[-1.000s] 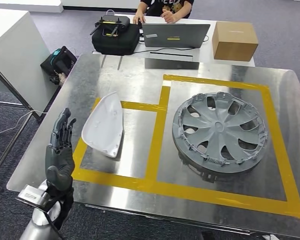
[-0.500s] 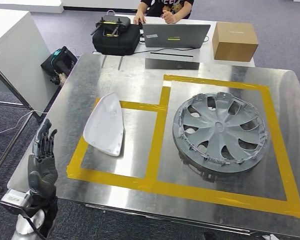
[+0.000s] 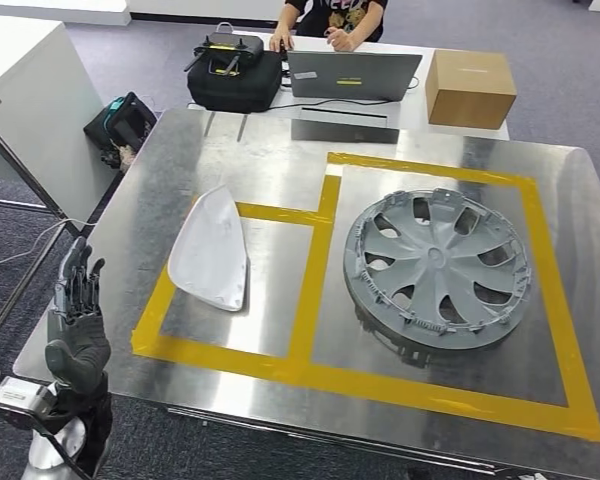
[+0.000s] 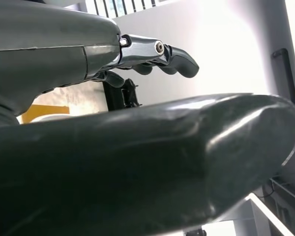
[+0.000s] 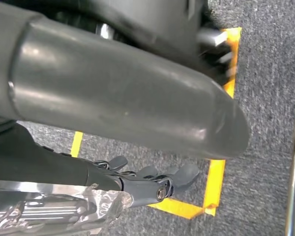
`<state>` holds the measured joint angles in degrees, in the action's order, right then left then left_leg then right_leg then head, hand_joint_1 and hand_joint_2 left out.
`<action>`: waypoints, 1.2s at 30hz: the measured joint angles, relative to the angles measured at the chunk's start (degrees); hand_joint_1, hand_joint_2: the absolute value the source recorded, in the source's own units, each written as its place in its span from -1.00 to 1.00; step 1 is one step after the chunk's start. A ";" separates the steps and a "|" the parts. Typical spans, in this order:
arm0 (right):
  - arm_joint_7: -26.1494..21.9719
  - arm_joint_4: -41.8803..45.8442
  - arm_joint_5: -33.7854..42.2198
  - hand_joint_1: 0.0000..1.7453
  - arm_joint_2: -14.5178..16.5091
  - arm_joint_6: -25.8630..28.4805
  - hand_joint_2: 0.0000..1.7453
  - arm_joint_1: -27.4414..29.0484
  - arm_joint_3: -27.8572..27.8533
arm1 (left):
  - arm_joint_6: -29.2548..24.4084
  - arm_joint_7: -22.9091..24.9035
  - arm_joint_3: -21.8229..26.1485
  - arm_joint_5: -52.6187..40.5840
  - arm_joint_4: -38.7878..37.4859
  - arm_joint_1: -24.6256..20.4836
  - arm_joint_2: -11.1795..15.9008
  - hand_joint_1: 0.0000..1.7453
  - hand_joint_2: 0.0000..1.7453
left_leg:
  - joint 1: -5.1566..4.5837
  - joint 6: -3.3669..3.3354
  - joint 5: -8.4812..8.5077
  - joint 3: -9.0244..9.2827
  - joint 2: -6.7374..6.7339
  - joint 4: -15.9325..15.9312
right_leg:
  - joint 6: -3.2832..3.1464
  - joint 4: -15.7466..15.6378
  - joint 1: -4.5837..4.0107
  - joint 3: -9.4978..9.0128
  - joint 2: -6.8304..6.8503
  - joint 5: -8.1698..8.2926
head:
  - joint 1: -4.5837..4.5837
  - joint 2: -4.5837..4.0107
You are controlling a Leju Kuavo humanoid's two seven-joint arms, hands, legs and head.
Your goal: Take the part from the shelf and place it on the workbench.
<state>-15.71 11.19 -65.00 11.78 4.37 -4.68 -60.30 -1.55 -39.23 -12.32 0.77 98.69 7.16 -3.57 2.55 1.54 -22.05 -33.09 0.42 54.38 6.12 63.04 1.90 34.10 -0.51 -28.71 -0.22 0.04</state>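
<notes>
The white part [image 3: 209,252] lies flat on the steel tabletop [image 3: 274,170], inside the smaller yellow-taped box, well apart from the grey hubcap [image 3: 438,267] in the larger one. The left hand [image 3: 76,318] is off the tabletop's near-left corner, fingers apart, released. The right hand [image 5: 153,184] hangs over carpet, fingers extended, grasping nothing.

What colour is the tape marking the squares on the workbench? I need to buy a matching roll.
Yellow tape, clearest in the head view.
</notes>
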 joint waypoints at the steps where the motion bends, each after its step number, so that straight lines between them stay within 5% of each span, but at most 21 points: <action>1: -0.02 -0.04 0.00 -1.00 0.10 -0.01 -1.00 -0.06 0.00 | 0.00 0.02 0.18 0.01 0.00 0.00 -0.02 -1.00 -1.00 | 0.12 0.61 -0.24 -0.19 0.06 0.57 | 0.11 -3.08 0.25 -1.70 -0.27 1.00 | 0.11 0.00; 3: -0.03 -0.12 0.01 -1.00 0.28 0.01 -1.00 -0.13 0.00 | 0.00 0.05 0.45 0.02 0.01 -0.01 -0.04 -1.00 -1.00 | -0.04 1.55 -0.27 -0.54 0.21 1.22 | -0.79 -4.81 0.35 -2.69 -0.83 1.13 | -0.04 0.00; 6: 0.02 -0.13 0.02 -1.00 0.32 0.05 -1.00 -0.10 -0.01 | -0.01 0.07 0.61 0.02 0.02 0.08 -0.09 -1.00 -1.00 | 0.18 2.27 -0.37 -0.93 0.19 1.51 | -3.05 -3.91 0.10 -1.92 -0.91 1.55 | -0.44 0.00; 8: 0.17 -0.13 0.02 -1.00 0.32 0.05 -1.00 -0.09 -0.02 | -0.04 0.07 0.76 0.02 0.02 0.11 -0.10 -1.00 -1.00 | 0.10 2.17 -3.38 -2.62 0.01 5.26 | -4.00 -3.91 -0.06 -1.38 -0.80 1.99 | -0.62 0.00; 10: 0.48 -0.13 0.02 -1.00 0.32 0.07 -1.00 -0.04 -0.04 | -0.10 0.07 1.05 0.02 0.02 0.25 -0.10 -1.00 -1.00 | -0.36 1.74 -7.98 -5.92 -0.06 13.15 | -4.66 -3.90 -0.46 -0.66 -0.63 2.43 | -0.77 0.00; 12: 0.74 -0.13 0.03 -1.00 0.32 0.07 -1.00 0.10 -0.08 | -0.16 0.09 1.43 0.01 0.02 0.57 -0.09 -1.00 -1.00 | -0.84 1.18 -10.06 -7.71 -0.05 18.40 | -5.07 -3.89 -0.97 0.06 -0.47 2.86 | -0.82 0.00; 14: 0.81 -0.13 0.05 -1.00 0.32 0.06 -1.00 0.19 -0.20 | -0.21 0.11 1.72 -0.02 0.02 0.82 -0.08 -1.00 -1.00 | -1.33 0.28 -8.25 -5.39 -0.05 15.47 | -5.14 -3.88 -1.37 0.59 -0.44 3.30 | -0.81 0.00; 17: 0.80 -0.13 0.06 -1.00 0.32 0.04 -1.00 0.15 -0.39 | -0.28 0.14 1.96 -0.08 0.15 0.85 -0.08 -1.00 -1.00 | -2.08 -0.87 -5.19 0.97 -0.07 4.88 | -4.65 -3.74 -1.79 1.10 -0.41 3.84 | -0.79 0.00; 21: 0.78 -0.13 0.07 -1.00 0.32 -0.02 -1.00 0.17 -0.52 | -0.41 0.22 2.05 -0.11 0.29 1.07 -0.10 -1.00 -1.00 | -2.38 -1.60 -4.32 1.54 -0.06 2.57 | -3.33 -4.11 -1.69 1.45 -0.23 4.47 | -0.79 0.00; 23: 0.76 -0.13 0.07 -1.00 0.32 -0.04 -1.00 0.18 -0.54 | -0.44 0.30 2.12 -0.11 0.33 1.08 -0.19 -1.00 -1.00 | -2.17 -2.21 -3.66 1.32 -0.17 2.20 | -2.71 -1.46 -1.61 2.63 -0.12 2.25 | -0.66 0.00; 26: 0.76 -0.13 0.07 -1.00 0.32 -0.03 -1.00 0.20 -0.55 | -0.44 0.34 2.23 -0.14 0.33 1.16 -0.30 -1.00 -1.00 | -2.17 -2.65 -3.00 0.48 -0.34 2.20 | -2.10 9.08 -1.54 6.49 0.00 -3.91 | -0.54 0.00; 27: 0.78 -0.13 0.07 -1.00 0.32 -0.03 -1.00 0.23 -0.55 | -0.44 0.36 2.26 -0.16 0.33 1.19 -0.30 -1.00 -1.00 | -2.20 -2.67 -2.75 0.16 -0.36 2.21 | -2.02 11.08 -1.54 6.92 0.00 -4.68 | -0.55 0.00; 29: 0.81 -0.12 0.05 -1.00 0.31 -0.02 -1.00 0.27 -0.55 | -0.44 0.40 2.30 -0.17 0.33 1.25 -0.30 -1.00 -1.00 | -2.23 -2.52 -2.33 -0.30 -0.36 2.24 | -2.09 8.46 -1.55 4.45 0.01 -3.22 | -0.55 0.00; 32: 0.81 -0.11 0.04 -1.00 0.30 -0.03 -1.00 0.01 -0.55 | -0.45 0.45 2.36 -0.21 0.34 1.25 -0.30 -1.00 -1.00 | -2.44 -1.92 -1.86 -0.64 -0.34 2.39 | -2.72 -2.96 -1.64 -2.72 0.04 0.19 | -0.58 0.00; 36: 0.81 -0.12 0.05 -1.00 0.31 -0.06 -1.00 0.07 -0.57 | -0.46 0.46 2.40 -0.25 0.34 1.26 -0.29 -1.00 -1.00 | -2.44 -0.59 -1.08 -1.17 -0.35 2.39 | -4.22 -5.50 -1.82 -3.66 -0.02 1.05 | -0.63 0.00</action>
<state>-14.91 11.08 -64.95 12.09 4.31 -4.62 -60.87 -2.02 -38.77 -9.92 0.51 99.03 8.43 -3.86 0.11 0.96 -23.12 -34.26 0.07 56.76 1.90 57.54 0.08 30.44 -0.53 -27.66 -0.85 0.04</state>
